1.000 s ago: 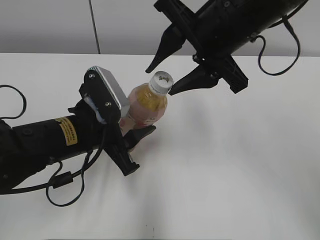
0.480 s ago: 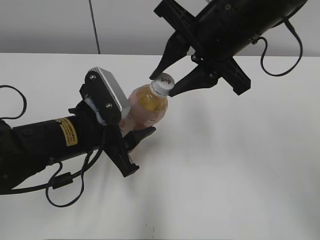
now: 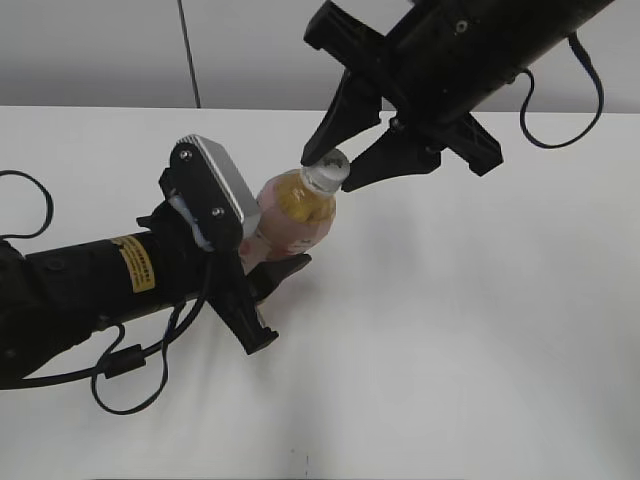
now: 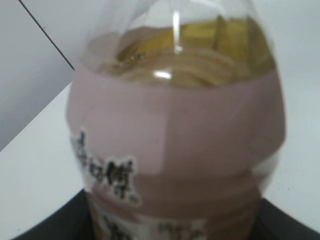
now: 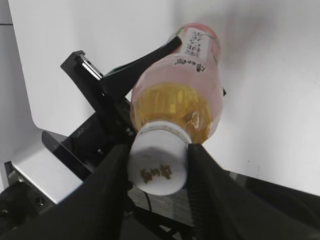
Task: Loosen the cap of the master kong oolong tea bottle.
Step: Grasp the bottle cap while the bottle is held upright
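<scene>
White plastic sits between my right fingers (image 5: 157,187): the cap (image 5: 157,161) of the master kong oolong tea bottle (image 3: 290,215). In the right wrist view one dark finger lies along each side of its ribbed wall, closed in against it with no gap showing, and reddish print shows on its top. In the exterior view the same two fingers (image 3: 340,170) come down from above and to the right and pinch the cap from both sides.

My left fingers (image 3: 275,268) hold the bottle lower down, around the pale pink label, so that it leans with its top toward the upper right, lifted off the white table (image 3: 480,330). How tightly they press I cannot tell, since the wrist camera housing hides most of the grip in the exterior view. In the left wrist view the label (image 4: 175,150) fills nearly everything, with amber tea (image 4: 200,45) above it under the clear shoulder and black print at the lower left.
</scene>
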Controlling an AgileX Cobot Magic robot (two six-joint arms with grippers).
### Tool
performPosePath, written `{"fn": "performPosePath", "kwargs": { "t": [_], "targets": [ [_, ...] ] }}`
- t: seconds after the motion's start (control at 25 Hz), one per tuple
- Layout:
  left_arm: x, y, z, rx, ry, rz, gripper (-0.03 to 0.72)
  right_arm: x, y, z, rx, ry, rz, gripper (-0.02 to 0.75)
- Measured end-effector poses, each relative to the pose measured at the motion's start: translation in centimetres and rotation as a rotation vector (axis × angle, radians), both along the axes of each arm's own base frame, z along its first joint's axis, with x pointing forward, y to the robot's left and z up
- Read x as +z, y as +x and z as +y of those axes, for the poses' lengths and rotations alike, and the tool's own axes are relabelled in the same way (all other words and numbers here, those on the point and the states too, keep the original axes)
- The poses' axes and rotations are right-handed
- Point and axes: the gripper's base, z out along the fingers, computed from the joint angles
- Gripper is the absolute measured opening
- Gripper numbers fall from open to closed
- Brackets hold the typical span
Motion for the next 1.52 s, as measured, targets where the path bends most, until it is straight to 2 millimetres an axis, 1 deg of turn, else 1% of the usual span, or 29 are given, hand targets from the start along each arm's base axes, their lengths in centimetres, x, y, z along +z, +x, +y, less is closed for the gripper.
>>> {"fn": "performPosePath", "kwargs": {
  "t": [0.08,0.2,0.28,0.52,0.88,1.16,1.36,1.52],
  "targets": [
    [0.0,0.0,0.0,0.0,0.0,0.0,0.389,-0.02,0.01,-0.03,0.059,-0.016,-0.05,0.279],
    [-0.02,-0.02,0.02,0.0,0.001,0.0,0.389,-0.04,0.02,-0.06,0.202,-0.049,-0.169,0.279],
    [-0.02,-0.02,0.02,0.0,0.001,0.0,0.389,-0.05,0.03,-0.07,0.331,-0.077,-0.275,0.279],
    [-0.02,-0.03,0.01,-0.002,0.003,-0.001,0.389,-0.09,0.03,-0.11,0.788,-0.173,-0.646,0.278],
    [-0.04,-0.08,0.02,-0.005,0.003,-0.003,0.389,-0.01,0.0,-0.04,1.359,-0.277,-1.119,0.275],
    [0.19,0.11,0.08,0.017,-0.029,-0.009,0.389,0.31,0.25,0.26,1.629,-0.341,-1.429,0.272],
    [0.21,0.12,0.08,0.019,-0.032,-0.008,0.389,0.3,0.32,0.23,1.776,-0.388,-1.552,0.272],
    [0.26,0.13,0.07,0.019,-0.037,-0.011,0.389,0.53,0.24,0.15,1.823,-0.409,-1.598,0.272]
  ]
}}
